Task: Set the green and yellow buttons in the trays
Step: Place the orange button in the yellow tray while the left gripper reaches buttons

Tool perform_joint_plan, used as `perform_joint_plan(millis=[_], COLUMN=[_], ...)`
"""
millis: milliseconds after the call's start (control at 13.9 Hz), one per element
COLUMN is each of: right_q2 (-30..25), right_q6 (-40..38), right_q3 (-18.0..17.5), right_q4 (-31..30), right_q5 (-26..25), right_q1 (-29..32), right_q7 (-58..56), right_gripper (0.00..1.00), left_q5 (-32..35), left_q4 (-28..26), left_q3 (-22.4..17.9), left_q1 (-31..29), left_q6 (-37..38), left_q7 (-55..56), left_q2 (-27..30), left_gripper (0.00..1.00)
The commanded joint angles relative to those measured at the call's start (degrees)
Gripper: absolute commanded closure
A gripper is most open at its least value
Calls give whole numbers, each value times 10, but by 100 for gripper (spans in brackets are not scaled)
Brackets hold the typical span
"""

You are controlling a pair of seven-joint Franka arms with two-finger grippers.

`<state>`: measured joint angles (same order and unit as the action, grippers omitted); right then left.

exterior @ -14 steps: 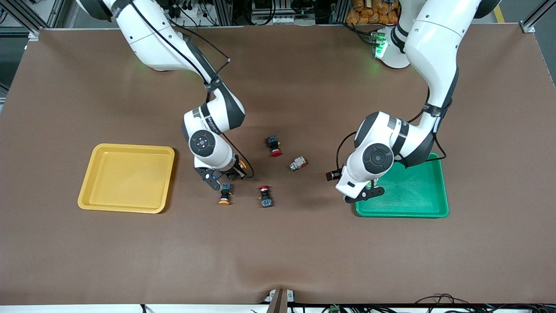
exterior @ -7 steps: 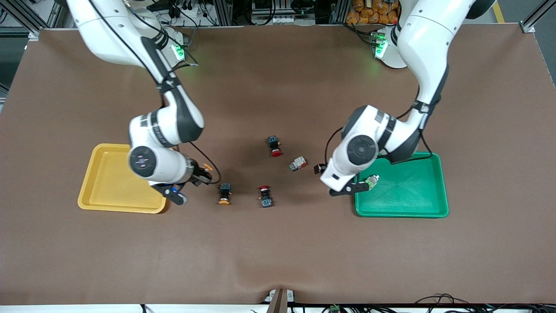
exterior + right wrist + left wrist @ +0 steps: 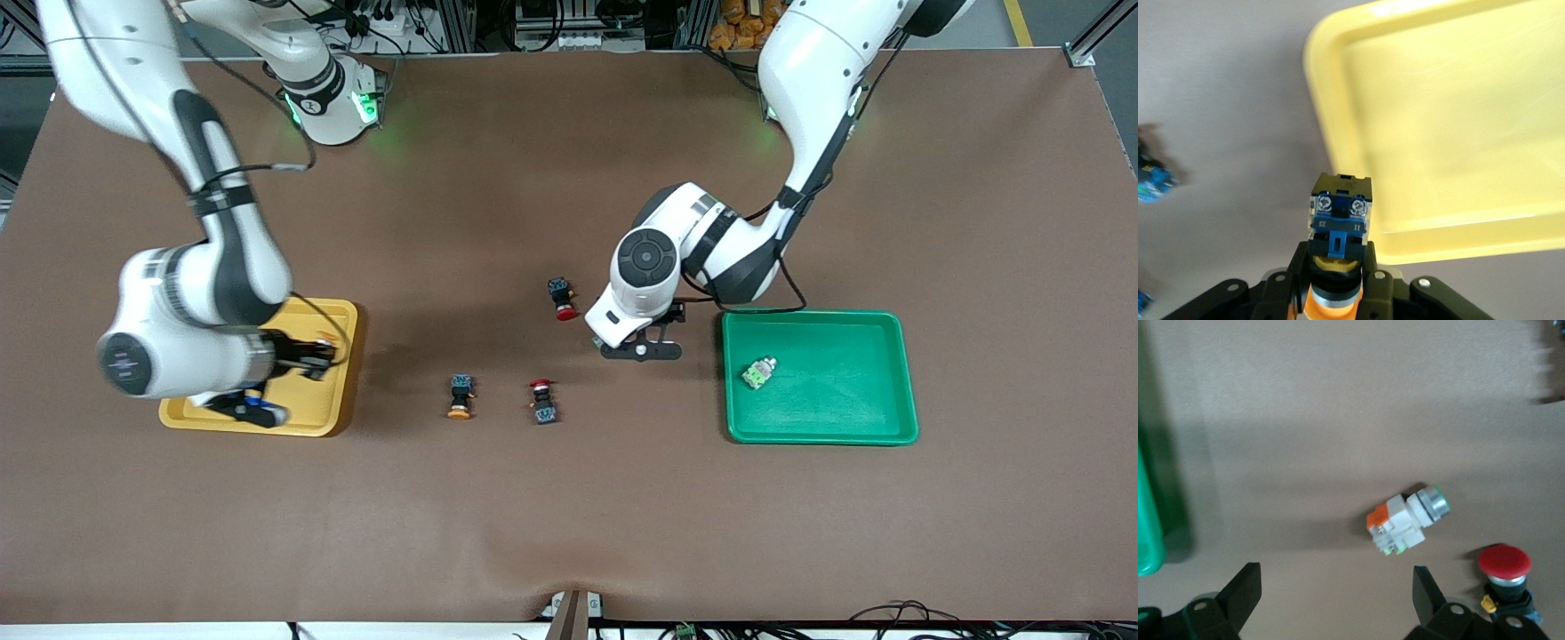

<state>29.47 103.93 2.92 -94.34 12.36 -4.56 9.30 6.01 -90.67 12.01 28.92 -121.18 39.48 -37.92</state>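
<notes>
Brown tabletop (image 3: 569, 498) shows one green button (image 3: 758, 372) in the green tray (image 3: 889, 436); right pincer (image 3: 1335, 280) grips a yellow button (image 3: 1337, 230) over the yellow tray (image 3: 1458, 133), left pincer (image 3: 1338, 600) gapes above another green button (image 3: 1408, 520), and a second yellow button (image 3: 460, 396) waits at eight o'clock from the centre.

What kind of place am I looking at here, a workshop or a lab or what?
Most likely a robotics lab bench. Two white robot arms stand at a brown mat-covered table, aluminium framing and cables run along its edge, and small push-button switches lie between a yellow plastic tray and a green plastic tray.

The left arm's wrist hides the whitish-silver green-ringed push-button switch (image 3: 1408, 522) in the front view; the glossy red mushroom-capped switch (image 3: 1505, 577) is partly cut off.
</notes>
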Motion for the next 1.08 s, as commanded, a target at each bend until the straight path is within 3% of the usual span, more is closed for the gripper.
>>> perform_joint_plan(millis=[0, 288, 360, 432, 504, 576, 792, 1008], right_q2=[-13, -12, -12, -12, -11, -11, -9, 2], right_q6=[-18, -33, -33, -34, -34, -33, -32, -27], right_q3=[-12, -12, -12, -12, -12, -12, -16, -17], right_q4=[-12, -10, -10, -9, -9, -8, -5, 27], right_q5=[2, -12, -12, -16, -21, -21, -18, -15], right_q1=[59, 130, 141, 148, 151, 151, 138, 69], right_q7=[-115, -267, -289, -306, -320, -323, -323, -314], right_gripper=[78, 70, 62, 42, 6, 0, 0, 0], left_q5=[8, 14, 14, 14, 15, 16, 19, 70], left_q4=[0, -8, -8, -8, -10, -10, -10, -10], left_q3=[-1, -1, -1, -1, -1, -2, -2, -1], left_q1=[13, 18, 24, 25, 28, 29, 30, 27], left_q6=[-41, -63, -64, -64, -65, -68, -100, -108], left_q7=[2, 0, 0, -1, -5, -7, -11, -12], left_q2=[-20, -30, -32, -32, -33, -36, -54, -61], left_gripper=[0, 0, 0, 0, 0, 0, 0, 0])
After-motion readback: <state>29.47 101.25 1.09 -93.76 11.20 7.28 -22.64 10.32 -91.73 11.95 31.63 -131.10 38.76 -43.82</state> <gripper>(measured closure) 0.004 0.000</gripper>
